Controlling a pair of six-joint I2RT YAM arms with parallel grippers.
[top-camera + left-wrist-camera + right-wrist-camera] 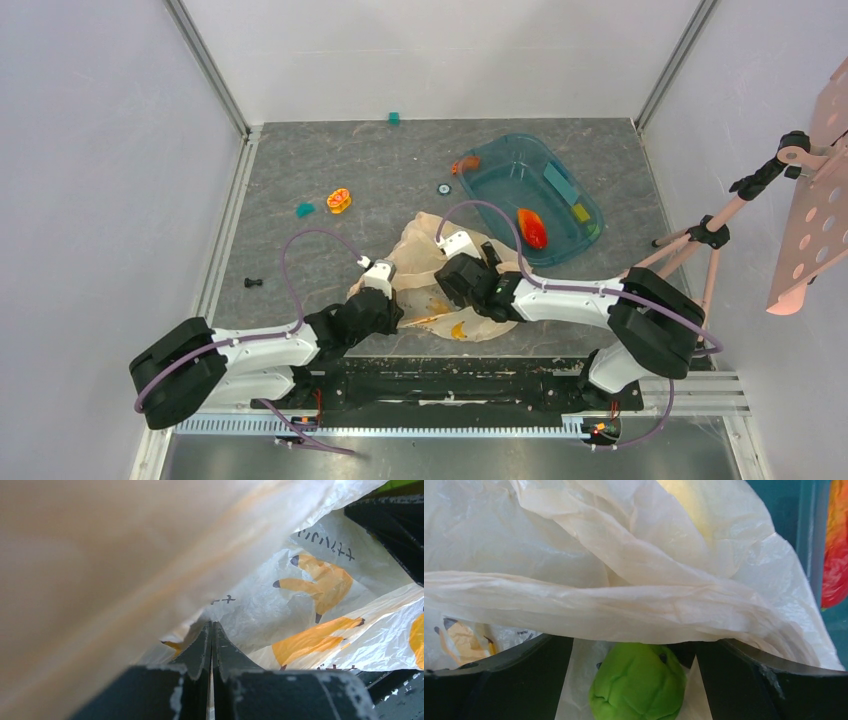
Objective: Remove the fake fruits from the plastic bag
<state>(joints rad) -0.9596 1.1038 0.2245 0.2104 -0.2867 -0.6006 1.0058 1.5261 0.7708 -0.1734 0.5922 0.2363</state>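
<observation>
Right wrist view: green fruit [638,682] inside plastic bag [624,580], between spread jaws of right gripper [634,652]; left gripper [211,630] jaws pressed together, pinching bag's edge; red-orange fruit [531,228] in teal tub [500,160] beyond bag.

Left arm [262,346] and right arm [572,296]: white shells, black joints, looping purple cables [284,270]; black fingers [197,649] with chipped paint
</observation>
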